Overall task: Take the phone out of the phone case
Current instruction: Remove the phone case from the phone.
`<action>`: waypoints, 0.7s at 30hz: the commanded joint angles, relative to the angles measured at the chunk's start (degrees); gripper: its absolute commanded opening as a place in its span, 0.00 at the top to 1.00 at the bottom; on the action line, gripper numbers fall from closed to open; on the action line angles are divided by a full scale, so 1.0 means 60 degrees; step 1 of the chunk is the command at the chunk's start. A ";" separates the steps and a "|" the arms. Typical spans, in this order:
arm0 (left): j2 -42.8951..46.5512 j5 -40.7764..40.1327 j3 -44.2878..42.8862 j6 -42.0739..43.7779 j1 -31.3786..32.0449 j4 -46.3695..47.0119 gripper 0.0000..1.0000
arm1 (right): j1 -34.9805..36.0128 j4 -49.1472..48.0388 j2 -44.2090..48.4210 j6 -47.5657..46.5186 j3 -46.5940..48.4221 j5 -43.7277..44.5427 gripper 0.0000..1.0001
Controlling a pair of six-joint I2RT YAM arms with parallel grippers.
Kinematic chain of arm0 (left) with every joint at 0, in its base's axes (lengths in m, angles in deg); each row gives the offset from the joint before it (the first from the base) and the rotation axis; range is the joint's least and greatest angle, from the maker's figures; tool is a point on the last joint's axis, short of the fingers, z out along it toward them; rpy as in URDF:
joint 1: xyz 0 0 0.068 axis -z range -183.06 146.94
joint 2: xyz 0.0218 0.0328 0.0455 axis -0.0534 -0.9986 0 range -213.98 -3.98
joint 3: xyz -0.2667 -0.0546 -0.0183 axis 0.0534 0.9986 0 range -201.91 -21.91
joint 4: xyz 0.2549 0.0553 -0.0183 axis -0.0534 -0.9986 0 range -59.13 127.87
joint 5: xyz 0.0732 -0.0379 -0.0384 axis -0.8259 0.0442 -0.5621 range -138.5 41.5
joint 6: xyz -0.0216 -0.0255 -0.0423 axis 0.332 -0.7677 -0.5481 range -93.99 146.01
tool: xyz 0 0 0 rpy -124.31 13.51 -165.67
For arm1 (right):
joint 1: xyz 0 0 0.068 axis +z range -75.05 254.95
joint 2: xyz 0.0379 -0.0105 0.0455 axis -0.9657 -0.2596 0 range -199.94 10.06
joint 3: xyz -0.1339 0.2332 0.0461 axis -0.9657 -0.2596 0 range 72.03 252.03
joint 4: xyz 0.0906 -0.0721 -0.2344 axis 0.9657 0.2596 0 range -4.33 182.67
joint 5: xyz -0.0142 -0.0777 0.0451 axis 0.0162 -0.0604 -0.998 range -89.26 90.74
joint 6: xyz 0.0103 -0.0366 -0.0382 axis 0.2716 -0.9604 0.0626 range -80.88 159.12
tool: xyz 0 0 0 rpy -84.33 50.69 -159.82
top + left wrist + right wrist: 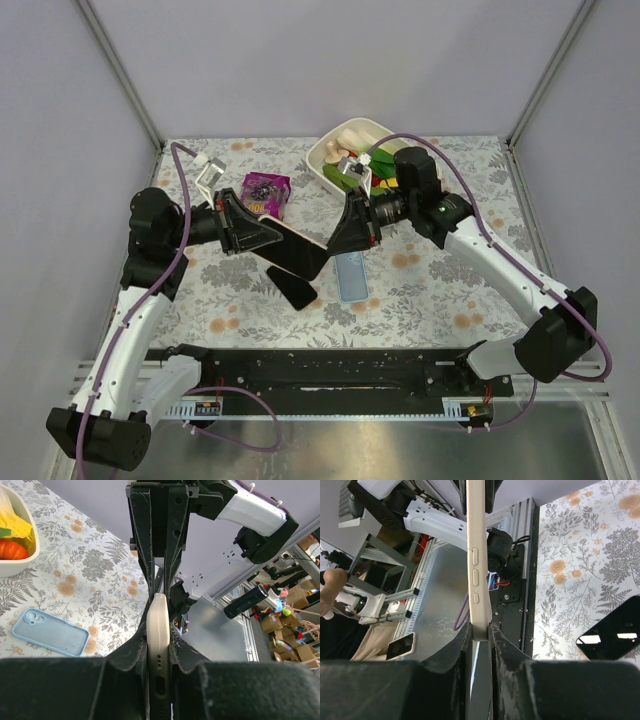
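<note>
A phone in a cream case hangs above the table between both grippers, dark face up. My left gripper is shut on its left end. In the left wrist view the case's edge, with port and holes, sits between the fingers. My right gripper is shut on the other end. The right wrist view shows the case's button side clamped between the pads. An empty light blue case lies on the table below, also in the left wrist view.
A bare black phone lies face up on the floral table, also in the right wrist view. A white bowl of toy food stands at the back. A purple packet lies behind the left gripper. A black rail runs along the front.
</note>
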 commanded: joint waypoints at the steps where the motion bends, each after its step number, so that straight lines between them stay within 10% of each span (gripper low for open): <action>1: 0.0148 0.0175 -0.0208 -0.0297 0.0018 0.0971 1.00 | 0.0203 -0.1131 0.0023 0.0523 -0.0112 -0.0328 0.87; 12: 0.0089 0.0043 0.0027 -0.0298 -0.0128 0.1089 1.00 | 0.0276 -0.4361 0.0725 0.3066 -0.0639 -0.1572 1.00; 21: -0.0116 0.0453 0.0906 -0.2348 -0.0230 0.4326 1.00 | 0.0818 -1.6554 -0.0649 1.3324 -0.0772 -0.2101 1.00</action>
